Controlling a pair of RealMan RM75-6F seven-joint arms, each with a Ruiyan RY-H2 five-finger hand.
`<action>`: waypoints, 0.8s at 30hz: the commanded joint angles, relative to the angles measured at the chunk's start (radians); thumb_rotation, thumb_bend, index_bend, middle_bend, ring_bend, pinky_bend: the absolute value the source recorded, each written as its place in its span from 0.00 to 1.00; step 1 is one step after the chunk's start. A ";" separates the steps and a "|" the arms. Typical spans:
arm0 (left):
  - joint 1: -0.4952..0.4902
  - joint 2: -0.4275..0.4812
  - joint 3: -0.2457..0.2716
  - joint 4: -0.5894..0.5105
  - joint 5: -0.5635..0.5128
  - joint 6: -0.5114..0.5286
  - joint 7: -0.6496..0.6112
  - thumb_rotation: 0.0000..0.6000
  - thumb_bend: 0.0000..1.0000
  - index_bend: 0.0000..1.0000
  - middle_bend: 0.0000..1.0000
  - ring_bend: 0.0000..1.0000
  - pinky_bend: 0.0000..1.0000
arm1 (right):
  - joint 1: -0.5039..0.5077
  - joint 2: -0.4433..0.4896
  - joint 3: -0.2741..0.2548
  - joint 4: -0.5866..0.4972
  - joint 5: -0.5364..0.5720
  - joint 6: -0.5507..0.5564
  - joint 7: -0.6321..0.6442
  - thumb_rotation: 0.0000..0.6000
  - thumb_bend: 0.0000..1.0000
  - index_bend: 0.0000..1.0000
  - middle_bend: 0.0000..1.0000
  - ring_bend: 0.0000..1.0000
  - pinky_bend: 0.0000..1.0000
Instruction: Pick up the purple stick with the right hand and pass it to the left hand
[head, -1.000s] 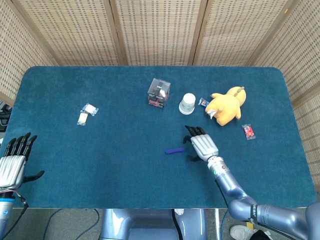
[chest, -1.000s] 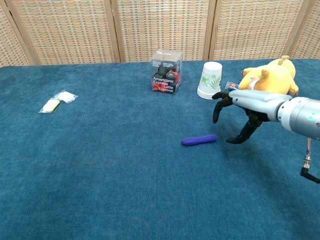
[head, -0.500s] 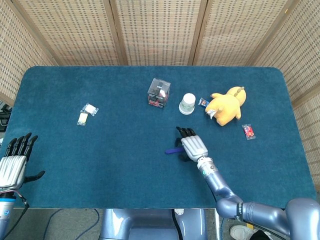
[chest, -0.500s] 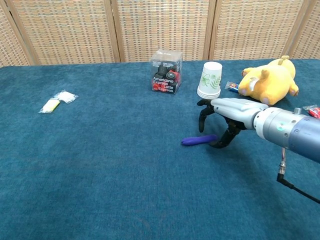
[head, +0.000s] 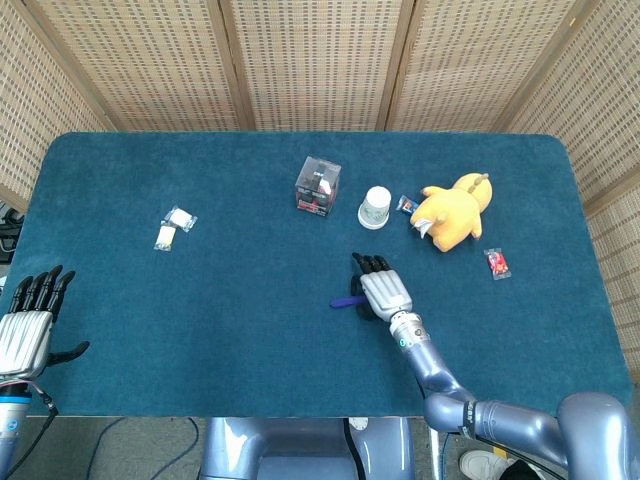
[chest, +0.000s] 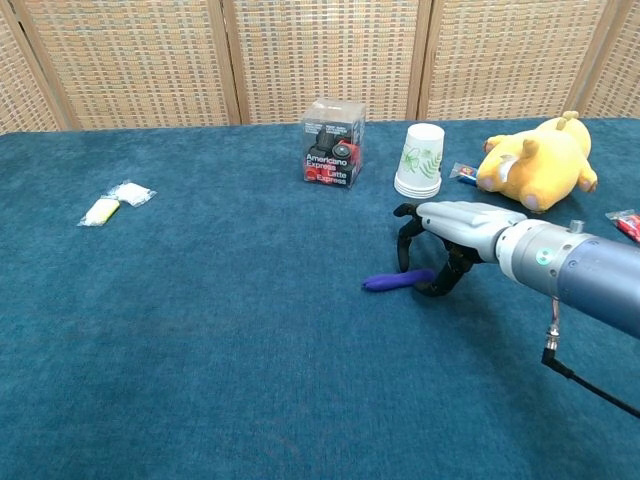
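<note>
A: Where is the right robot hand (chest: 447, 232) at this point?

B: Over the right end of the purple stick (chest: 398, 280), fingers arched down on both sides of it. The stick lies flat on the blue tabletop (chest: 200, 340); I cannot tell whether the fingers have closed on it or only bracket it.

A: And the left robot hand (head: 28, 325)?

B: Far off at the near left edge of the tabletop in the head view, fingers spread, holding nothing.

A: So how far along is the job?

B: Early, I'd say. The reach looks done, the grasp is at most beginning, and the lift and the whole handover across to the left side remain.

A: What else is out there? Any writing?

B: Behind the hand stands a white paper cup (chest: 420, 160) with a green leaf print, upside down. Left of it, a clear box (chest: 333, 142) reads "Americano Express" and "Latte Express". A yellow plush toy (chest: 533, 153) lies to the right, small wrapped packets beside it, their print too small to read. Two pale sachets (chest: 115, 202) sit far left.
</note>
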 joint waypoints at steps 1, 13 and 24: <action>0.000 0.000 0.000 0.000 0.000 0.000 -0.001 1.00 0.00 0.00 0.00 0.00 0.00 | 0.002 -0.002 0.000 0.001 0.000 0.001 0.001 1.00 0.52 0.49 0.00 0.00 0.00; -0.001 0.000 0.002 -0.002 0.002 0.001 0.001 1.00 0.00 0.00 0.00 0.00 0.00 | 0.006 -0.017 -0.006 0.034 0.001 -0.004 0.018 1.00 0.55 0.53 0.00 0.00 0.00; 0.000 -0.001 0.005 -0.009 0.005 0.004 0.008 1.00 0.00 0.00 0.00 0.00 0.00 | 0.003 -0.017 -0.010 0.041 0.006 -0.005 0.028 1.00 0.56 0.58 0.00 0.00 0.00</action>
